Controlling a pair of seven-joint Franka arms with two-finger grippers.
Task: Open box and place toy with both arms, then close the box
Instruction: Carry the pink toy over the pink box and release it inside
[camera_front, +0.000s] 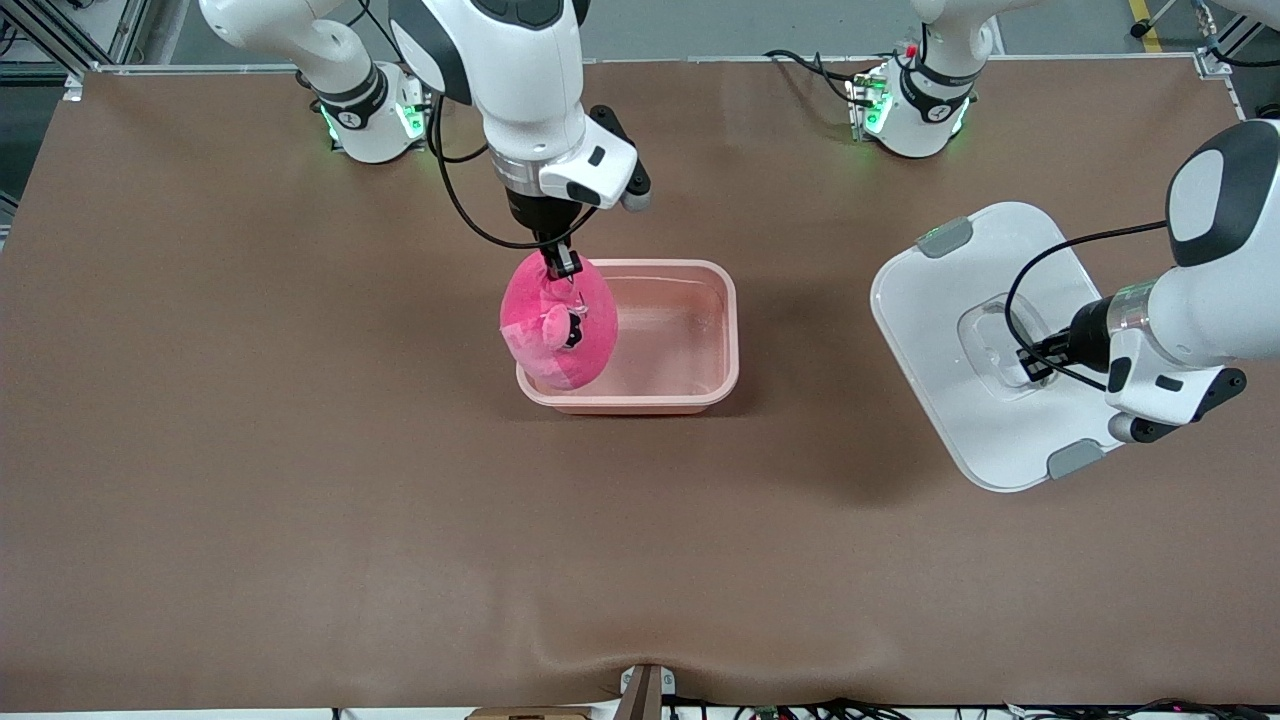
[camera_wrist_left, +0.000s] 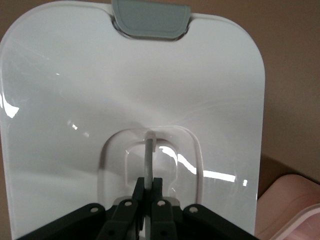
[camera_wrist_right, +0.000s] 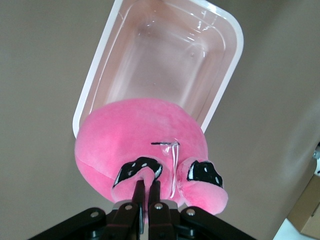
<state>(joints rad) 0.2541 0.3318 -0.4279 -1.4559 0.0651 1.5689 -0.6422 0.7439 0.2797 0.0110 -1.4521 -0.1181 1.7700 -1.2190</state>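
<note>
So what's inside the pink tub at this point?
Nothing that shows: the box is open and its visible floor is bare. The toy hangs from the right pincer over the end toward the right arm, covering that corner in both views.

A robotics lab: bench-mounted arms (camera_front: 520, 90), brown mat (camera_front: 300, 450).

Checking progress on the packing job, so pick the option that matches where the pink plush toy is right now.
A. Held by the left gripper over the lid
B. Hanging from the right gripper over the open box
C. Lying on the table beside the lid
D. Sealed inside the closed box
B: the right gripper is shut on the toy, which hangs over the end of the open box, while the left gripper holds the lid by its handle.
</note>
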